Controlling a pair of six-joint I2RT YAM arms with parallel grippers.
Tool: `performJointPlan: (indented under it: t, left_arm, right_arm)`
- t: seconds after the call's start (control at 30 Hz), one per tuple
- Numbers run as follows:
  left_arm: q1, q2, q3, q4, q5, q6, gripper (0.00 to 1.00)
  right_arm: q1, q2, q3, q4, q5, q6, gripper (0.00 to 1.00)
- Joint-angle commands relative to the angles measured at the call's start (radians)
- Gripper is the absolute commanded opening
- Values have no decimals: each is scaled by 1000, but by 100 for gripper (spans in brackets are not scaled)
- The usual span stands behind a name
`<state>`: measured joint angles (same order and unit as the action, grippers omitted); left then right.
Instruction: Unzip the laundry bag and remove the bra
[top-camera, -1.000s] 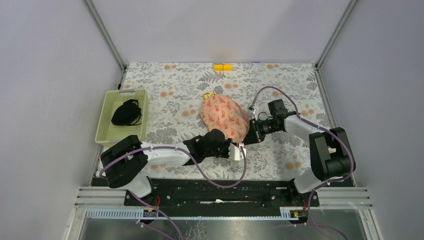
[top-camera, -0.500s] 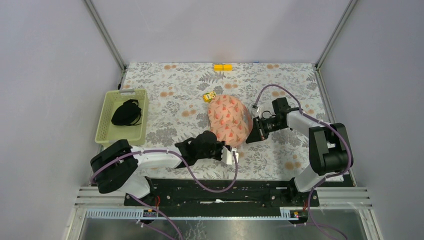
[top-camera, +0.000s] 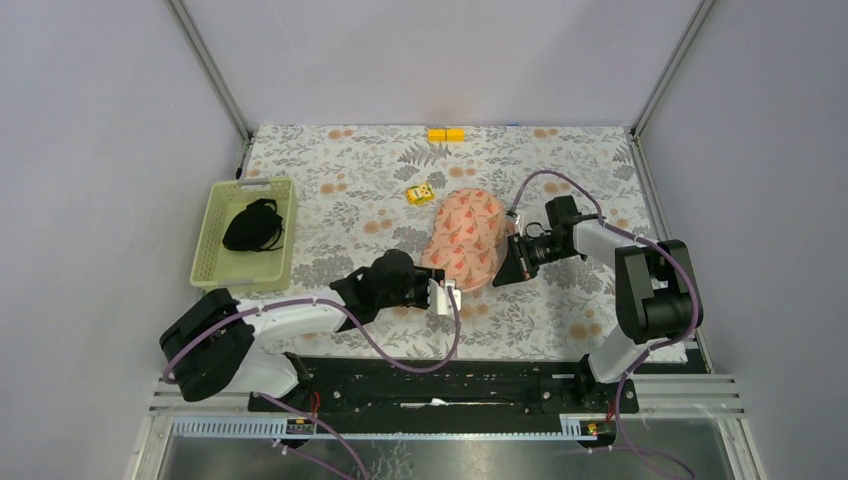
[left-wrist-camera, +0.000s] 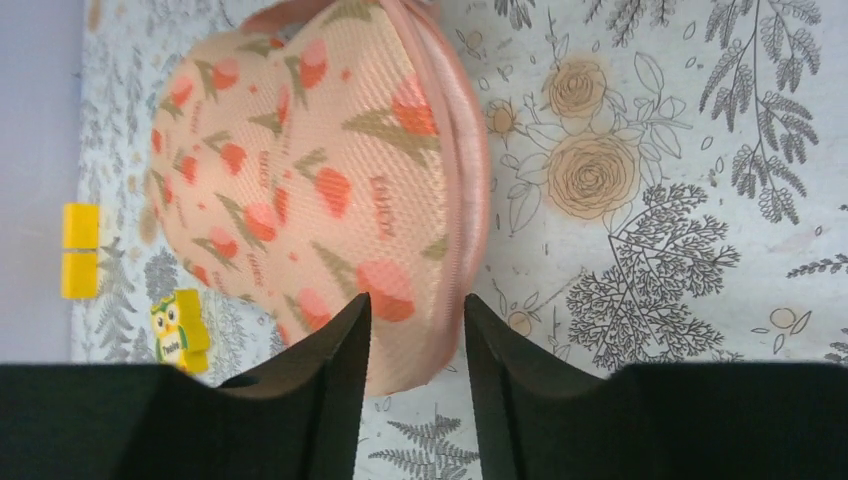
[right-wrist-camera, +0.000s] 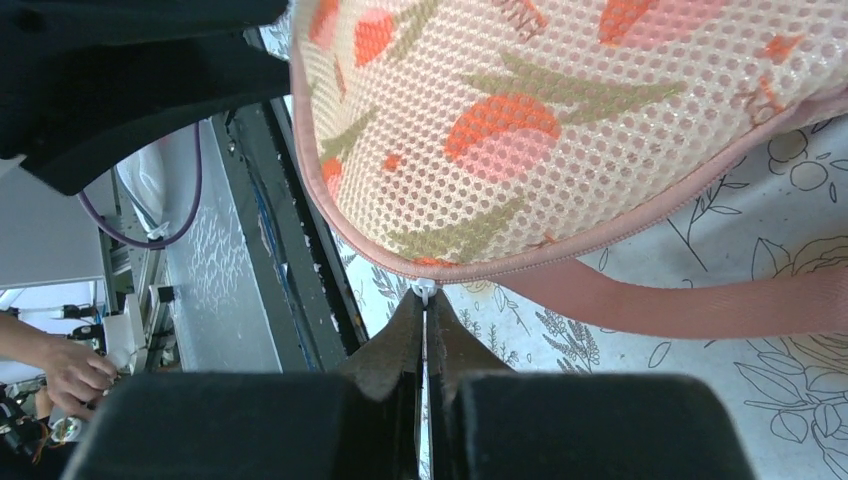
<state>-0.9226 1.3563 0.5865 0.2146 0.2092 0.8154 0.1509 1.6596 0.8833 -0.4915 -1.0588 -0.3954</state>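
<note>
Mid-table on the floral cloth (top-camera: 330, 165): the laundry bag (top-camera: 466, 232) lies printed side up, between the two grippers. The zip line along its piped rim looks closed wherever the wrist views show it.

Left gripper (top-camera: 444, 297): at the bag's near end, low over the cloth. Jaws partly open, with a clear gap between the fingertips (left-wrist-camera: 352, 325). In the left wrist view the rim of the bag's near end shows through that gap. Nothing is clamped.

Right gripper (right-wrist-camera: 425, 308): at the bag's right-hand edge. Jaws pressed together, pinching the small pale zip pull (right-wrist-camera: 426, 291) that hangs from the rim. The mesh side of the bag fills the upper part of the right wrist view.

A plain pink band (right-wrist-camera: 690, 300) lies on the cloth just under the rim, on the right gripper's side. I cannot tell what it is attached to.

Other items:
- A small yellow owl toy (top-camera: 420, 193) sits just to the left of the bag's far end, apart from it.
- A yellow block (top-camera: 446, 134) sits at the far edge of the cloth.
- A pale green basket (top-camera: 205, 240) stands at the left edge, well apart from the bag, with a black garment (top-camera: 252, 226) inside.
</note>
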Motion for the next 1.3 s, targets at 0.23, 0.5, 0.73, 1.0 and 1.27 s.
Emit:
performJointPlan:
  t: [0.23, 0.5, 0.73, 1.0, 1.27]
  left_arm:
    - [-79, -40, 108, 12, 55, -136, 65]
    - [-137, 149, 213, 56, -56, -207, 65]
    - [-147, 233, 211, 111, -163, -152, 42]
    - [-147, 172, 121, 102, -193, -118, 0]
    - [-141, 68, 4, 88, -193, -61, 0]
  right_arm:
    - [62, -75, -58, 145, -49, 160, 0]
    - [79, -78, -59, 153, -74, 169, 0]
    - [82, -81, -57, 151, -80, 165, 0]
    - [79, -72, -49, 147, -28, 162, 0]
    - [45, -49, -25, 148, 47, 164, 0]
